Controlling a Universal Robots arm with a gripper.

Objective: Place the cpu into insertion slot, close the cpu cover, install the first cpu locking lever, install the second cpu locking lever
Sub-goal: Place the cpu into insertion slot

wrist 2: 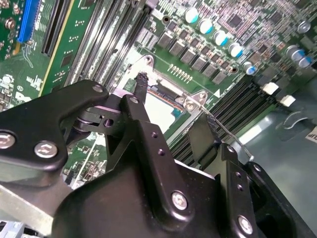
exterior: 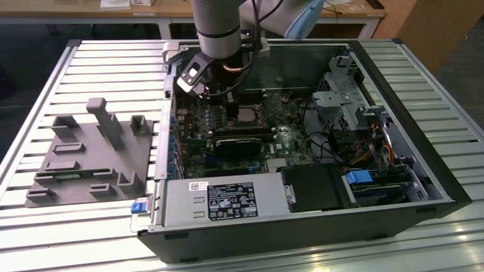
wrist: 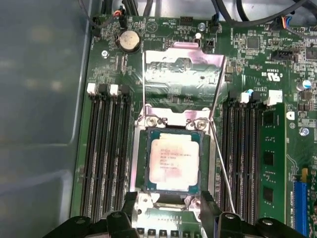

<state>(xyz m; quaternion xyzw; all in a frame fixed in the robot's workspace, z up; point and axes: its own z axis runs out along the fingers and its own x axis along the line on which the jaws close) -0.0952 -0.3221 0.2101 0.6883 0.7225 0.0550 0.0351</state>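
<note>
At the exterior view's left, a gray fixture block [exterior: 90, 153] with upright posts lies on the slatted table [exterior: 45, 68]. Just to its right stands the open computer case [exterior: 423, 192], with the labeled power supply [exterior: 219, 201] along its near edge and the green motherboard [exterior: 192, 153] behind it. The robot arm [exterior: 219, 28] comes down from the top centre of the frame. Its gripper [exterior: 226, 97] hangs low over the board, just left of the cpu [exterior: 246, 113]. Further right are the metal drive cage [exterior: 340, 102] and a bundle of coloured cables [exterior: 374, 152].

In the first wrist view the cpu [wrist: 174, 163] lies flat and square inside the insertion slot [wrist: 142, 158], pale metal top facing up. The cpu cover [wrist: 184, 49] is swung open away from the socket, hinged at the screws on the socket's far edge. One locking lever [wrist: 143, 84], a thin wire rod, runs along the side of the raised cover. The other [wrist: 223, 168] angles away past the socket's opposite side. Rows of black memory slots [wrist: 106, 148] flank the socket, and a coin battery [wrist: 130, 40] sits beyond the cover.

The gripper [wrist: 168, 198] is released. Its two black fingers [wrist: 130, 203] stand apart with nothing between them, at the socket edge opposite the hinge. In the second wrist view the gripper [wrist 2: 171, 101] shows the same spread, with the cpu [wrist 2: 161, 110] visible on the board between the fingers [wrist 2: 141, 94].
</note>
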